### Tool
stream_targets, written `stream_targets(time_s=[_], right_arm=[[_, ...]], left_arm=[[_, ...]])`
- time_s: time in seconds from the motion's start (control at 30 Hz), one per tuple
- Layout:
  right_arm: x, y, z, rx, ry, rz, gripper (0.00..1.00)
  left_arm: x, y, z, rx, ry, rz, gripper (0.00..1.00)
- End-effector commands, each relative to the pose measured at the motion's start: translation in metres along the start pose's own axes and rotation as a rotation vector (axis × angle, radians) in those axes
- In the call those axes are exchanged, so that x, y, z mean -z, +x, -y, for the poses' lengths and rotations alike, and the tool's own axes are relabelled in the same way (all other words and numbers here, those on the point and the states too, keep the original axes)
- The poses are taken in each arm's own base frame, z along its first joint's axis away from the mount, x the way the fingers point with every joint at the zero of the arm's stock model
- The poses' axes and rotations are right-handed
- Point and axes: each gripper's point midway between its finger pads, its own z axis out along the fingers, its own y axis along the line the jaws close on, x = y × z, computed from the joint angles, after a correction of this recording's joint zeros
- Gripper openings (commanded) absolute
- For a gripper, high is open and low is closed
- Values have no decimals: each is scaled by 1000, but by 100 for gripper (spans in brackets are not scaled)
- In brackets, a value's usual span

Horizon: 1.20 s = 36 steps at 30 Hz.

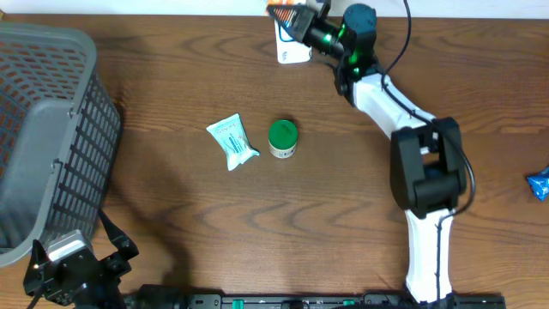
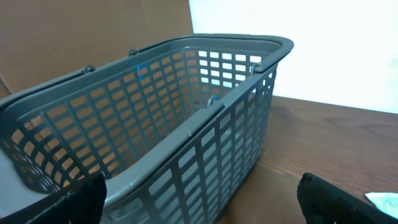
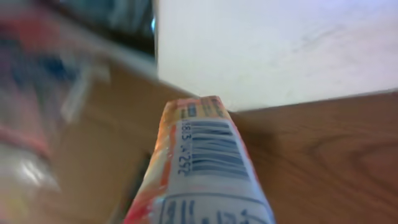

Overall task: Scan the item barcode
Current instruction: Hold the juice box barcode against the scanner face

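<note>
Showing a brown wooden table [image 1: 171, 77] from above. Carrying a grey slatted basket [image 1: 51, 129] at the left edge, with open rim and folded handles facing the left wrist camera.

Reaching with the right arm [image 1: 425, 172] from the near right side toward the far centre edge.

Parking the left gripper [image 1: 73, 266] at the near left corner, just beside the basket. Keeping its jaws spread wide, with nothing between the fingers [image 2: 68, 205].

Clamping the right gripper [image 1: 300, 21] almost fully closed on an orange packet [image 1: 283, 13]. Holding that packet at the far edge, directly above a white object [image 1: 292, 53] standing there; contact between the two cannot be told.

Leaving a white-and-teal packet [image 1: 232, 142] lying mid-table, just left of a green-lidded jar [image 1: 282, 137], both well apart from either gripper. Leaving a blue packet [image 1: 540, 183] at the right edge.

Presenting the barcode [image 3: 214, 149] on the orange packet's upper face, toward the right wrist camera.
</note>
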Motion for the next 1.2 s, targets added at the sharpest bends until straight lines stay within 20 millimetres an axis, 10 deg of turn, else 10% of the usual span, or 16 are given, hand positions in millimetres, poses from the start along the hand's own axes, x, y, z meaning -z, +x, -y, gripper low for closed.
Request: stream_targets(time_s=[0.0, 0.1, 1.17], right_arm=[[-4, -34, 25, -661, 27, 139, 2], [-4, -35, 56, -852, 78, 212, 2], [-5, -3, 143, -960, 315, 393, 1]], left_arm=[[0, 0, -2, 11, -10, 2, 98], [0, 0, -2, 11, -10, 2, 98], [0, 7, -1, -9, -10, -25, 98]])
